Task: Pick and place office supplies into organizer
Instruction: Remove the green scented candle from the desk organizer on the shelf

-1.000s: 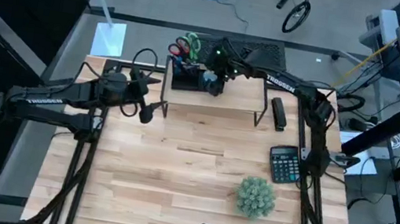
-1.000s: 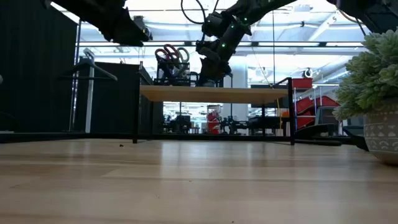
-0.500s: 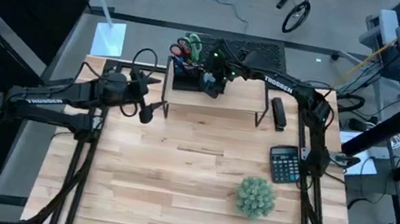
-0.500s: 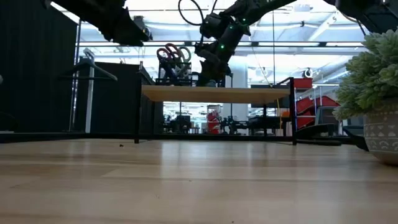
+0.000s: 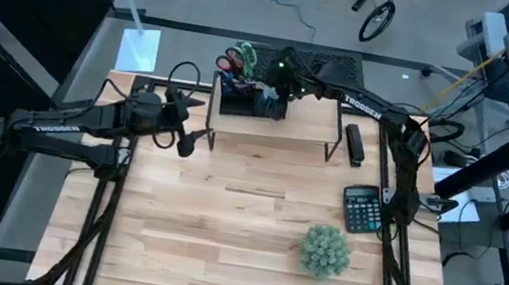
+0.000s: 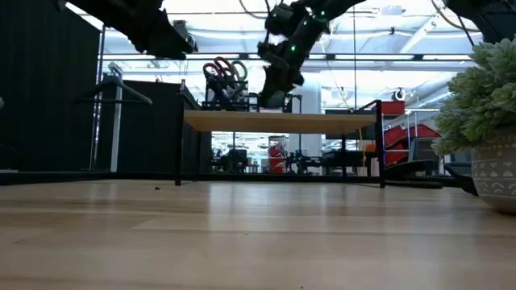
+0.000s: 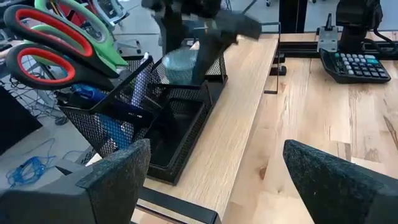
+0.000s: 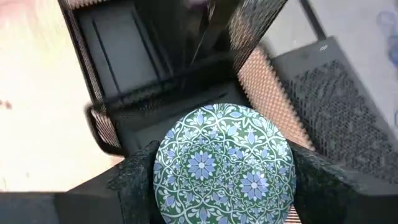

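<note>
Figure: placing step at the organizer, counter read from front edge to far edge.

Front of counter: fuzzy green plant and, just behind it, black calculator — neither belongs to the task.

Left claw: released, fingers spread wide; it hangs over the left side of the counter, short of the riser shelf, waiting.

Riser shelf: light wooden shelf on black legs across the far edge; it carries the organizer.

Organizer: black mesh tray at the shelf's left end; low compartments look empty, tall cup section full.

Stored items: red-handled scissors and green-handled scissors stand handles-up in the cup.

Right claw: clenched on a round patterned disc, blue-green floral face; it hovers above the organizer's low end, clear of the mesh.

Step in hand (judged): carry is done, the drop is not — the disc is not yet in a compartment.

Next move (judged): centre the disc over one open compartment, descend between the mesh walls, then spread the fingers; the disc looks about as broad as the compartment, so alignment matters.
</note>
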